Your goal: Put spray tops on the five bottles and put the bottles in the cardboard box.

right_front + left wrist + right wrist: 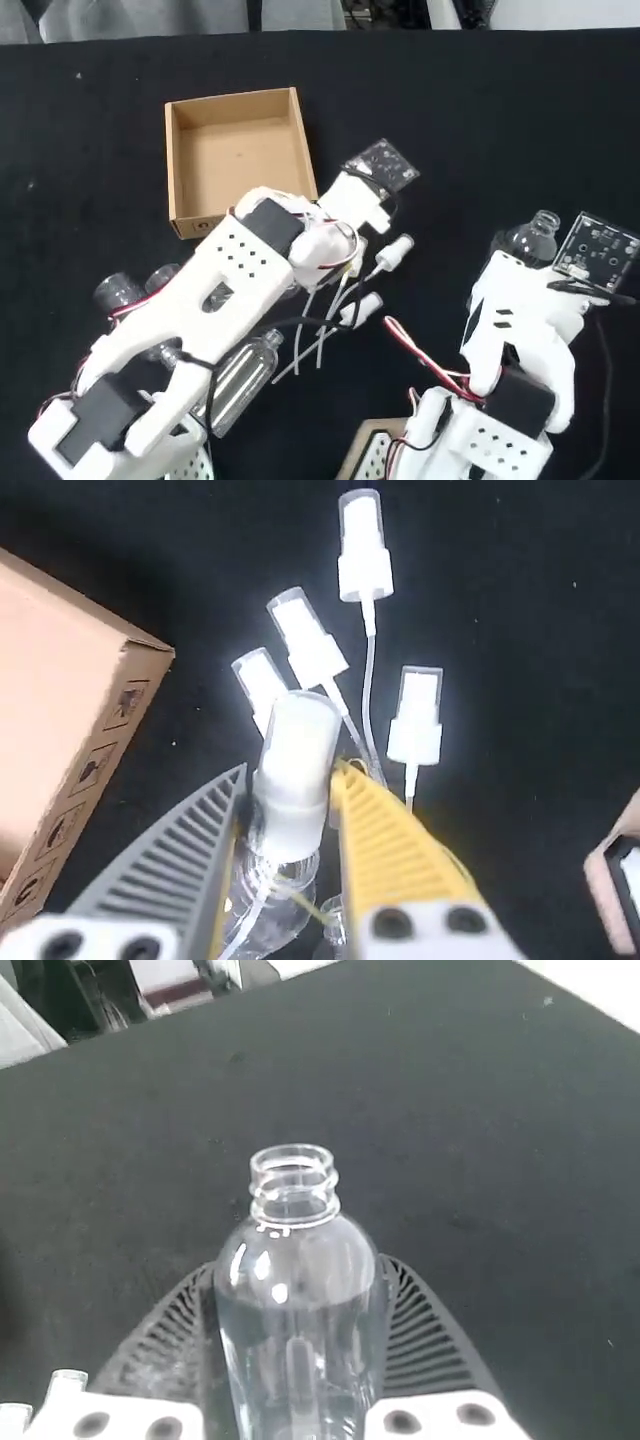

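A spray top (295, 750) is gripped by the left pincer (290, 780) above loose tops (365, 560), near the box (60, 710). An uncapped bottle (295, 1300) is clamped in the right pincer (295, 1265). Spare bottles (245, 375) are half covered by the left arm (200, 290).

1. My left arm (200, 290) and right arm (520, 330) both wear white printed shells; the left one has a panel with rows of small round holes.
2. Black servo blocks (268, 222) sit at the joints.
3. Thin red, white and black wires (425, 362) loop loosely along both arms.
4. Each wrist carries a dark, square circuit board (381, 163).
5. My left end effector (288, 770) has one grey finger (190, 850) and one yellow finger (385, 850), both ribbed, on a white base with dark screw holes.
6. My right end effector (295, 1280) has two dark ribbed fingers (160, 1345) on a similar white base.
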### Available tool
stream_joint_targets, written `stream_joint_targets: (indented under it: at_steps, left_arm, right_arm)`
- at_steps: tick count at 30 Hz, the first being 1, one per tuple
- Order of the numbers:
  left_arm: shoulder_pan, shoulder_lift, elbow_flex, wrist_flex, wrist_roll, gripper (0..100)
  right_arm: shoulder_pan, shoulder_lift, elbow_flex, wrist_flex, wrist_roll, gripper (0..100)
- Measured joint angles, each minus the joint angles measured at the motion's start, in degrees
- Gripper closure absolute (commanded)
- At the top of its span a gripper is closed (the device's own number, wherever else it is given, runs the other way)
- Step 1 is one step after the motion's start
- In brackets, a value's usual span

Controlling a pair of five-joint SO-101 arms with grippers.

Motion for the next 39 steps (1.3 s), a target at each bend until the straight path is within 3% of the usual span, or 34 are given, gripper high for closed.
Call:
stream_joint_targets:
  at_steps: [14, 20, 39]
  left_arm:
    - [0.0, -9.6, 0.0, -1.9, 4.0, 97]
    - [0.0, -11.8, 0.0, -5.0, 5.4, 97]
    - [0.0, -21.5, 0.0, -16.9, 8.9, 97]
  right_arm:
    - [-2.5, 0.0, 2.8, -3.5, 0.0, 97.7]
    - [-6.0, 0.0, 2.8, -3.5, 0.0, 97.7]
    - [-6.5, 0.0, 7.0, -8.6, 0.0, 97.7]
